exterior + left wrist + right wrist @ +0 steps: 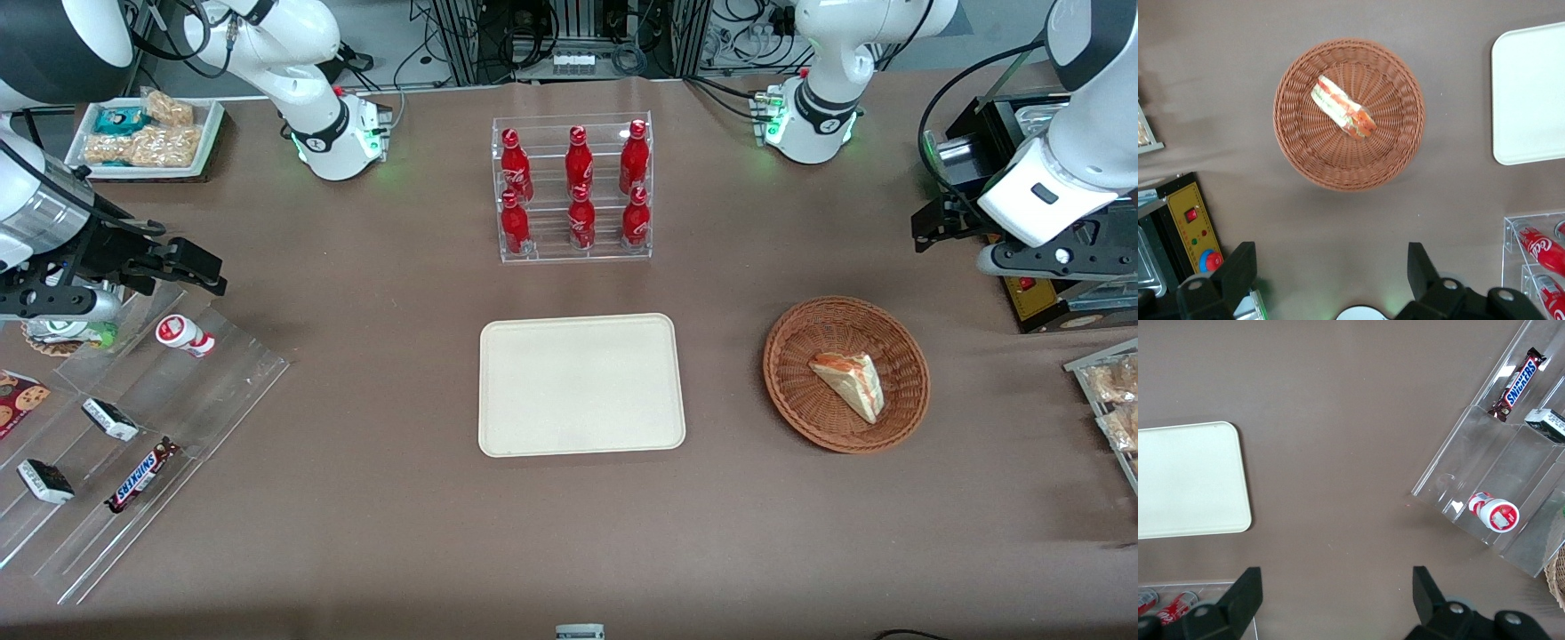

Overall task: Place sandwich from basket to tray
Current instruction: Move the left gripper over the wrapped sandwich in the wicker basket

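We count one sandwich (849,384), lying in the one basket (791,382), and one tray (581,384). Six red bottles (579,188) stand in one clear rack (572,120), three to a row. A second, stepped rack (222,373) holds one Snickers bar (140,475), two small dark-and-white packs (110,419) and one small red-and-white bottle (185,336). One white snack tray (210,133) carries several bagged snacks. We see two working grippers (1331,277), their fingers spread wide apart above the table, one near the basket and one near the stepped rack.

Sandwich (849,382) in basket (796,404), beside tray (582,436).
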`<action>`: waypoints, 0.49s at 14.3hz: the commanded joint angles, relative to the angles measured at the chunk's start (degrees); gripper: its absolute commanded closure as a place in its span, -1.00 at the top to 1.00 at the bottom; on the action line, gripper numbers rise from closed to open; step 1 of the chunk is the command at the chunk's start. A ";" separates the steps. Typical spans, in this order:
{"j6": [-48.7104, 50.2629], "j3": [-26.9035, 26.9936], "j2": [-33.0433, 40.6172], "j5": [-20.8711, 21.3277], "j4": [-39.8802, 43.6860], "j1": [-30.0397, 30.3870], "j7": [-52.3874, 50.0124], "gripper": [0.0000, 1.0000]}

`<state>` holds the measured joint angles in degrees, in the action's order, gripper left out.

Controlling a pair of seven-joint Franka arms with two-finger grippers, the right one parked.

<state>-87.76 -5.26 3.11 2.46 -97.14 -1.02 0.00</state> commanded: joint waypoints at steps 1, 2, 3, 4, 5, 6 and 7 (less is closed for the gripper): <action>1.72 0.25 -0.56 -0.97 1.69 -0.12 1.05 1.00; 1.72 0.33 -0.56 -1.23 1.69 -0.12 1.05 1.00; 1.72 0.33 -0.56 -1.32 1.69 -0.12 1.23 1.00; 1.72 0.33 -0.56 -1.32 1.69 -0.12 0.88 1.00; 1.80 0.33 -0.56 -1.23 1.69 -0.12 0.88 1.00; 1.63 0.33 -0.65 -0.88 1.61 -0.12 0.88 1.00; 1.63 0.33 -0.91 -0.62 1.43 -0.12 0.88 1.00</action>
<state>-87.60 -5.24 3.10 2.16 -97.14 -1.02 0.04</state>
